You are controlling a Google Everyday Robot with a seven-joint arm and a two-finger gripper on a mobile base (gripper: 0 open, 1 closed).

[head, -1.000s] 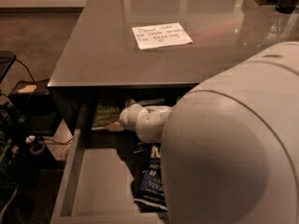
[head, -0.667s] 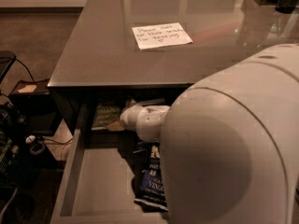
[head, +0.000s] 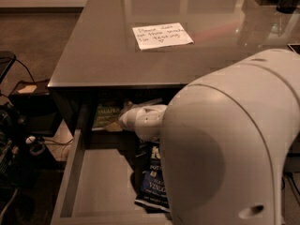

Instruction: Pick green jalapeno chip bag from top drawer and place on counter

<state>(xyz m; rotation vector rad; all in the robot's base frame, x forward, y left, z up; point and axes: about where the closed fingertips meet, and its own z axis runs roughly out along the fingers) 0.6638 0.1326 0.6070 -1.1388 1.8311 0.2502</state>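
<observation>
Barely moved: my arm (head: 225, 144) crept slightly forward. Gripper (head: 125, 119) deep in drawer (head: 101, 182) under counter (head: 103, 60) lip, since green chip bag (head: 107, 116) lies far back; seemingly touching it. Whether clamped: cannot tell.

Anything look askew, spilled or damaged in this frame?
Nothing stands out. The gripper is deep in the top drawer beside the green jalapeno chip bag; a dark blue bag lies nearer the front; the note sits on the counter.
</observation>
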